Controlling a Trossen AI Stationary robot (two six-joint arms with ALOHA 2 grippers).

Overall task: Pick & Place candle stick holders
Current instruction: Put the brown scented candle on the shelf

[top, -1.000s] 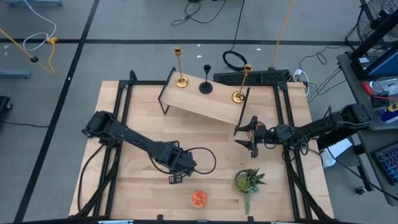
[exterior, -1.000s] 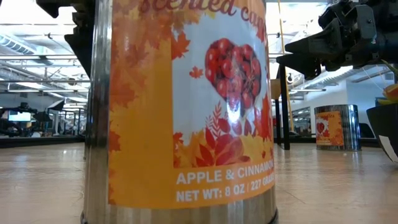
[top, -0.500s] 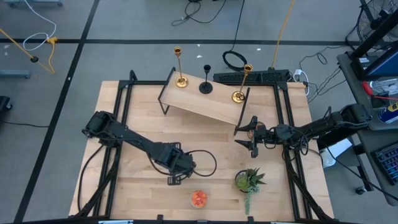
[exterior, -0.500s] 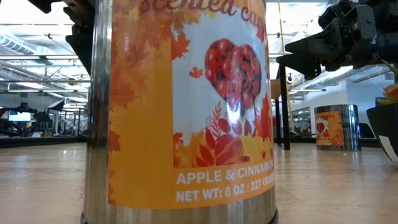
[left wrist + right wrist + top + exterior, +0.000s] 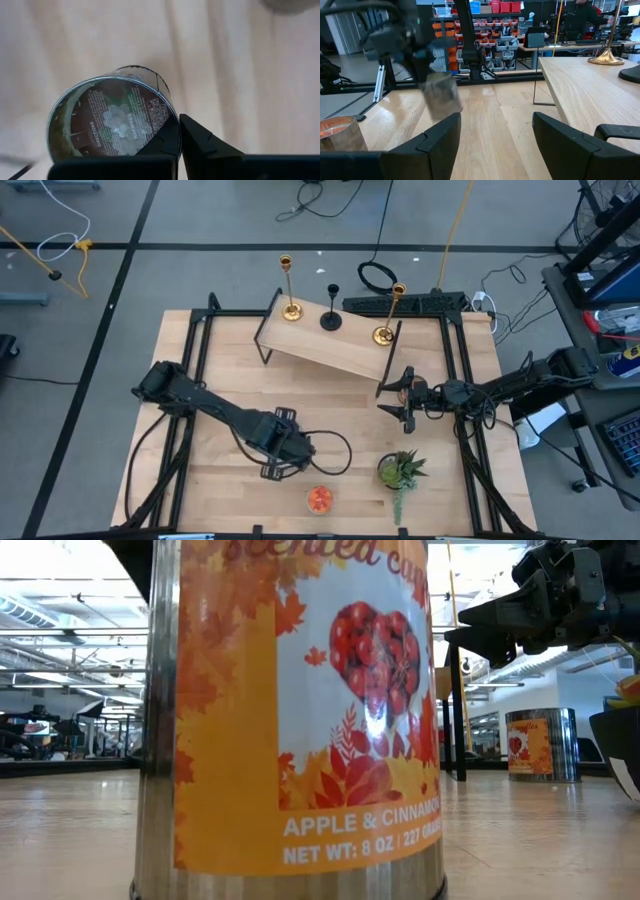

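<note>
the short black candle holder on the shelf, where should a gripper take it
Grip the short black candle holder by its thin upright stem, above the round base. Come level from the table side: it stands upright on the raised wooden shelf between two gold candlesticks, so jaws close around the stem.

Left end effector [image 5: 281,459] grips low mid-table; right end effector [image 5: 400,406] hovers open.

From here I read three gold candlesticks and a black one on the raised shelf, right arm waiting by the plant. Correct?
Not quite: the high view shows two gold candlesticks on the shelf, not three, with the black one between them. The right tool does wait near the plant.
</note>
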